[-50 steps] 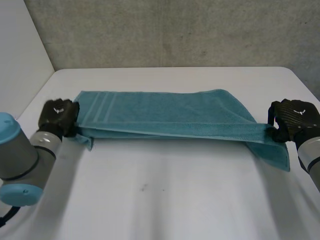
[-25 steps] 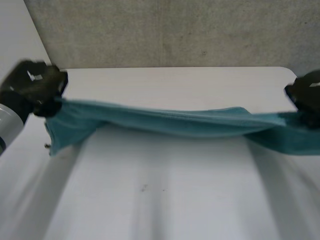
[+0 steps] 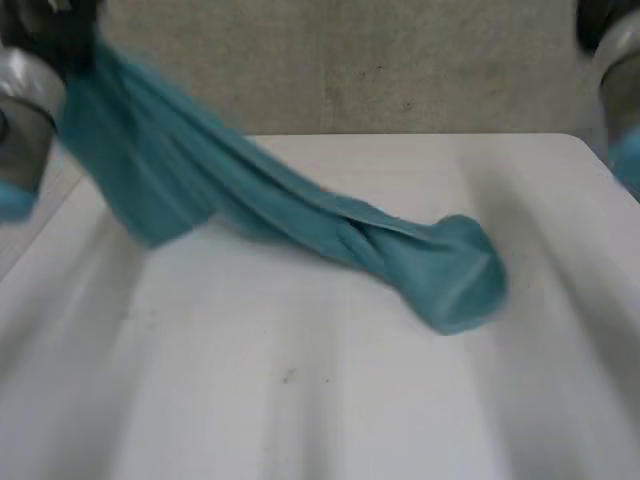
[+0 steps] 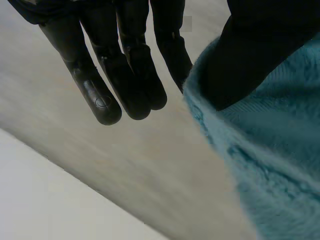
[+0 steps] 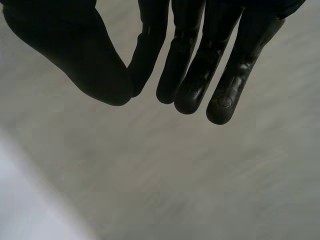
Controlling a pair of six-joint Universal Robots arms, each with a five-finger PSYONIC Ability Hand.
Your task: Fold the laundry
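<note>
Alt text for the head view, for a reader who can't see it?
A teal towel hangs from the raised left hand and slopes down to the white table, its free end bunched in a heap right of the middle. The right hand is raised at the far right, clear of the towel.

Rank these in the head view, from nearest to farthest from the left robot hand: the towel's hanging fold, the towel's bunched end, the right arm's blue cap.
1. Towel's hanging fold: just below the left robot hand, at the left of the table.
2. Towel's bunched end: lying on the table, right of centre.
3. Right arm's blue cap: at the far right.
</note>
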